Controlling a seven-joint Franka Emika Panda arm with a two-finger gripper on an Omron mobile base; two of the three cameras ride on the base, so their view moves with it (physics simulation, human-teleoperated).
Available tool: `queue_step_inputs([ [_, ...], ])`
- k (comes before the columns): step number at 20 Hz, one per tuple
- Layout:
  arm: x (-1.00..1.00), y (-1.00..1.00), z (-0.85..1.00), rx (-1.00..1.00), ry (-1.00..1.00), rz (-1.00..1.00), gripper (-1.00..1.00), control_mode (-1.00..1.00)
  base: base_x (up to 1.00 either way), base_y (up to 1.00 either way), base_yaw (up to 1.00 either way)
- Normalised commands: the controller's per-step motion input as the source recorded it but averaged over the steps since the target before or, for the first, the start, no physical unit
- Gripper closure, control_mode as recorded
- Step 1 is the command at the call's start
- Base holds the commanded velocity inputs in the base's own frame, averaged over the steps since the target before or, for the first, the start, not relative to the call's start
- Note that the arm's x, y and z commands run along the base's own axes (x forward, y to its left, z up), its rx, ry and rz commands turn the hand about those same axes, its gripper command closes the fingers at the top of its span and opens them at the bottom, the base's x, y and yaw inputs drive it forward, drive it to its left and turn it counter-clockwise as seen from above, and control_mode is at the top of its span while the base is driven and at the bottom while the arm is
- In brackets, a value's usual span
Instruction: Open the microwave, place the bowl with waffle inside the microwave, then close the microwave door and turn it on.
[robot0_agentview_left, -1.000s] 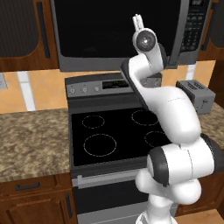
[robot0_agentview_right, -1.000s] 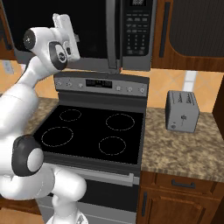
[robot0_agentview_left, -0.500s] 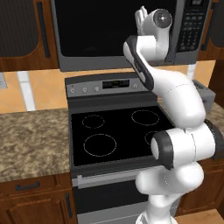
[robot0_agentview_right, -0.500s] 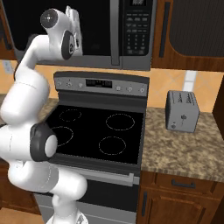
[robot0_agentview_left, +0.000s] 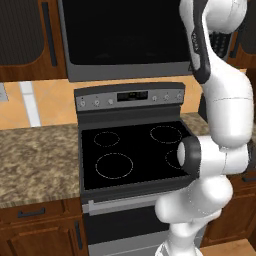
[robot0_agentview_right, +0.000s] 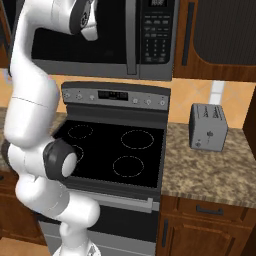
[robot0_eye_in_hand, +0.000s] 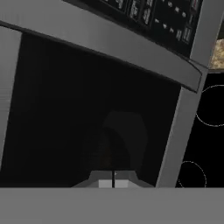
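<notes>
Claw (robot0_eye_in_hand: 113, 183) of mine was pinched together, empty, facing the dark microwave door (robot0_eye_in_hand: 87, 109) above the stove (robot0_agentview_left: 132, 152).

Even, soft, shadowless rendered light; coarse pixels.

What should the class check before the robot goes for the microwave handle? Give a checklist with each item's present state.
1. Door closed and ready to be pulled: ok, it sits flush in its frame.
2. Gripper open enough to take the handle: not ok, the fingertips are together.
3. Gripper lined up on the handle: not ok, in the hand view the fingertips face the door and the handle bar lies off to one side.
4. Toaster out of the door's way: ok, it stands low on the counter beside the stove.
</notes>
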Motion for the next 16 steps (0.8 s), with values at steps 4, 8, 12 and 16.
queue_step_inputs([
  [4,-0.9,-0.71,-0.56,0.07,-0.51,0.0,1.0,-1.0,0.0,0.0,0.0],
  [8,-0.39,-0.79,-0.59,0.08,-0.18,0.0,1.0,-1.0,0.0,0.0,0.0],
  [12,-0.3,-0.66,-0.88,0.07,-0.1,0.0,1.0,-1.0,0.0,0.0,0.0],
  [16,-0.07,-0.52,-0.77,0.03,-0.1,0.0,1.0,-1.0,0.0,0.0,0.0],
])
